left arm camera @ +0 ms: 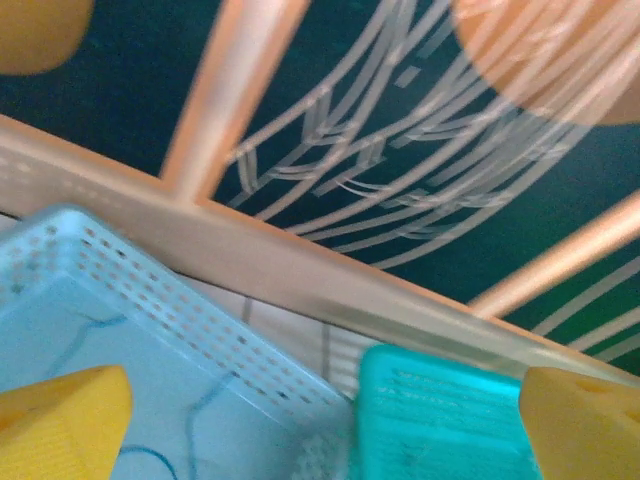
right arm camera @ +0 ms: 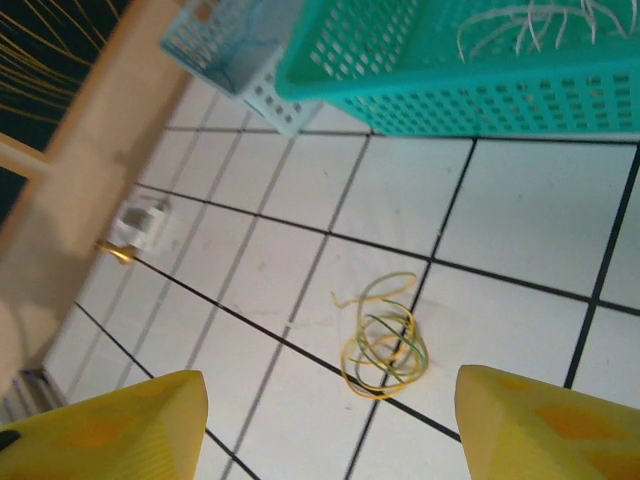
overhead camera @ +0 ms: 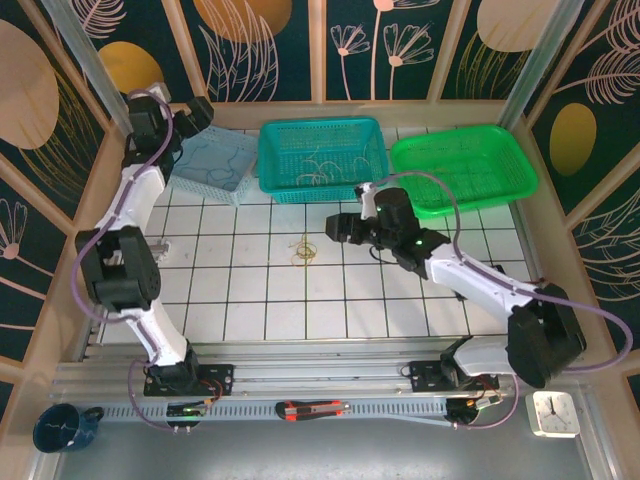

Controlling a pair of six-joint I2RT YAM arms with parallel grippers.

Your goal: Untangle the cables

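The cables (overhead camera: 305,248) lie as a small yellow and green tangle on the white tiles near the table's middle. In the right wrist view the tangle (right arm camera: 385,342) sits ahead of and between the yellow fingertips (right arm camera: 110,425). My right gripper (overhead camera: 337,226) hovers just right of it, open and empty. My left gripper (overhead camera: 196,112) is at the back left above the light blue basket (overhead camera: 232,172), open with nothing between its pads (left arm camera: 62,422). A blue wire (left arm camera: 95,330) lies in that basket. Whitish wires (right arm camera: 520,28) lie in the teal basket (overhead camera: 275,160).
A green basket (overhead camera: 500,185) stands at the back right beside the teal one. A small white connector (right arm camera: 138,225) lies on the tiles at the left. A blue mug (overhead camera: 62,428), a box cutter (overhead camera: 312,408) and a white timer (overhead camera: 553,413) sit on the front ledge.
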